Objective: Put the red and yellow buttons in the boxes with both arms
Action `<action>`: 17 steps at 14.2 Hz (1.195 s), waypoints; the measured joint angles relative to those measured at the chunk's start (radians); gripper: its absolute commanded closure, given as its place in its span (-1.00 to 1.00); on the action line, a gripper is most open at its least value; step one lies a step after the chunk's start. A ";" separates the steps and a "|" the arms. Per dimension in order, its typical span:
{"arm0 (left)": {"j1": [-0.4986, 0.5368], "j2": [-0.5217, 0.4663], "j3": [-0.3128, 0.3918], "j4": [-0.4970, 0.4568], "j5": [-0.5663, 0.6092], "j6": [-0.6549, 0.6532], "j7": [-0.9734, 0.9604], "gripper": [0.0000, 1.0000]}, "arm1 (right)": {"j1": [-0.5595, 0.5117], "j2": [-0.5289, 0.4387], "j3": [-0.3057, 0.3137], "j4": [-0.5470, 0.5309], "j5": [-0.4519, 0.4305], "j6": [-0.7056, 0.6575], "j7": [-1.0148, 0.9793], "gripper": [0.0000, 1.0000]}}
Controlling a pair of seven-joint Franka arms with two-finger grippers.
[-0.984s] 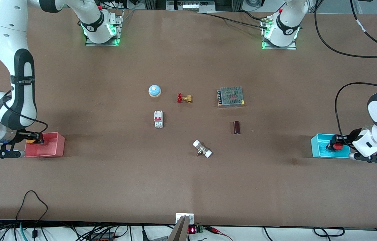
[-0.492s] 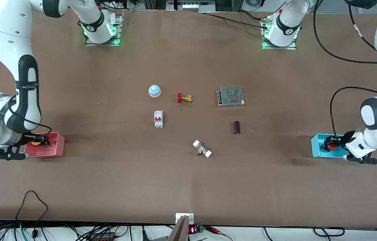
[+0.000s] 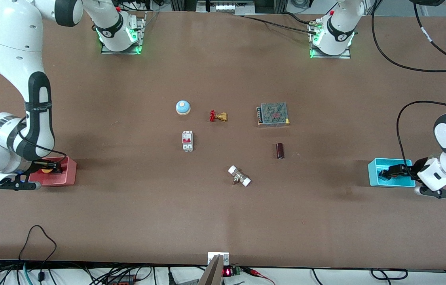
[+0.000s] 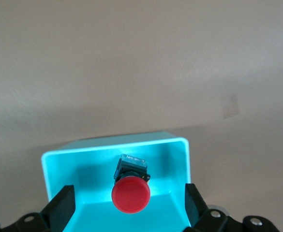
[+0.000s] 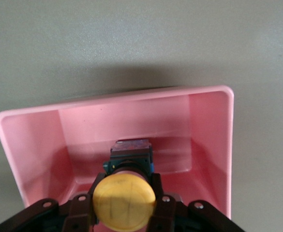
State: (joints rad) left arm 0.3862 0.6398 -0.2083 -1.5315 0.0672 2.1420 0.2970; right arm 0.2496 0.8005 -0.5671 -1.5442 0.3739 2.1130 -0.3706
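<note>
The yellow button (image 5: 124, 197) is clamped between the fingers of my right gripper (image 5: 125, 205), which is low inside the pink box (image 5: 131, 121). In the front view this gripper (image 3: 51, 169), the button (image 3: 44, 171) and the box (image 3: 67, 174) are at the right arm's end of the table. The red button (image 4: 130, 195) lies in the cyan box (image 4: 112, 147). My left gripper (image 4: 127, 208) is open, one finger (image 4: 61, 208) on each side of the button without touching it. In the front view the left gripper (image 3: 389, 173) hides the red button in the cyan box (image 3: 373, 176).
Mid-table are a blue-and-white bell (image 3: 183, 107), a red-handled brass valve (image 3: 218, 116), a white circuit breaker (image 3: 187, 141), a metal mesh power supply (image 3: 273, 114), a dark cylinder (image 3: 280, 151) and a white-capped fitting (image 3: 239, 176).
The left gripper has opened and risen a little over the cyan box and now hides the red button in the front view. The right arm has shifted, keeping the yellow button in the pink box.
</note>
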 measured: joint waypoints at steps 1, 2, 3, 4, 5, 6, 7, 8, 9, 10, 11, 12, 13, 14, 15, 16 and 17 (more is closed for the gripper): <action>-0.005 -0.020 -0.004 0.000 0.000 -0.001 -0.015 -1.00 | 0.000 0.001 0.000 0.000 0.003 0.002 0.000 -0.79; -0.015 -0.040 -0.007 0.000 0.000 -0.002 -0.039 -1.00 | 0.000 0.002 0.000 0.000 0.005 0.003 0.000 -1.00; -0.030 -0.060 -0.009 0.000 0.000 -0.003 -0.069 -1.00 | 0.000 0.002 0.000 0.002 0.008 0.003 0.000 -1.00; -0.049 -0.080 -0.010 0.000 0.000 -0.012 -0.107 -1.00 | 0.001 0.001 0.000 0.008 0.008 0.003 0.000 -1.00; -0.069 -0.099 -0.011 0.000 0.000 -0.032 -0.145 -1.00 | 0.003 -0.001 0.000 0.016 0.009 0.003 0.000 -1.00; -0.089 -0.119 -0.011 0.000 0.000 -0.058 -0.183 -1.00 | 0.003 -0.008 0.000 0.025 0.009 0.003 0.000 -1.00; -0.108 -0.140 -0.012 0.000 0.000 -0.087 -0.219 -1.00 | 0.003 -0.018 0.000 0.039 0.009 0.001 0.000 -1.00; -0.124 -0.165 -0.013 0.001 0.000 -0.118 -0.251 -1.00 | 0.004 -0.037 0.000 0.052 0.010 -0.012 0.000 -1.00; -0.137 -0.193 -0.014 0.001 0.000 -0.148 -0.278 -1.00 | 0.005 -0.063 -0.001 0.065 0.010 -0.039 0.000 -1.00; -0.148 -0.222 -0.016 0.001 0.000 -0.176 -0.303 -1.00 | 0.007 -0.094 -0.001 0.079 0.010 -0.077 0.000 -1.00; -0.155 -0.253 -0.024 0.001 0.000 -0.206 -0.330 -1.00 | 0.013 -0.130 -0.001 0.093 0.010 -0.124 0.000 -1.00; -0.160 -0.285 -0.040 0.001 0.000 -0.238 -0.358 -1.00 | 0.022 -0.167 -0.001 0.105 0.010 -0.179 0.000 -1.00; -0.162 -0.316 -0.056 0.001 0.000 -0.266 -0.384 -1.00 | 0.035 -0.202 0.000 0.112 0.010 -0.227 0.000 -1.00; -0.164 -0.345 -0.073 0.000 0.000 -0.292 -0.409 -1.00 | 0.054 -0.237 -0.001 0.115 0.010 -0.258 0.005 -1.00; -0.165 -0.371 -0.087 0.000 0.000 -0.319 -0.426 -1.00 | 0.079 -0.265 -0.001 0.115 0.010 -0.273 0.025 -1.00; -0.165 -0.395 -0.098 0.000 0.000 -0.345 -0.436 -1.00 | 0.109 -0.289 -0.001 0.115 0.006 -0.285 0.060 -1.00; -0.165 -0.417 -0.107 0.000 0.000 -0.369 -0.441 -1.00 | 0.143 -0.308 -0.001 0.116 0.001 -0.298 0.100 -1.00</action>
State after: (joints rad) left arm 0.2209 0.2230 -0.3153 -1.5318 0.0671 1.7732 -0.1443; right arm 0.3922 0.4927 -0.5679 -1.4286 0.3752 1.8153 -0.2710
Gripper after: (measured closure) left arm 0.000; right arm 0.000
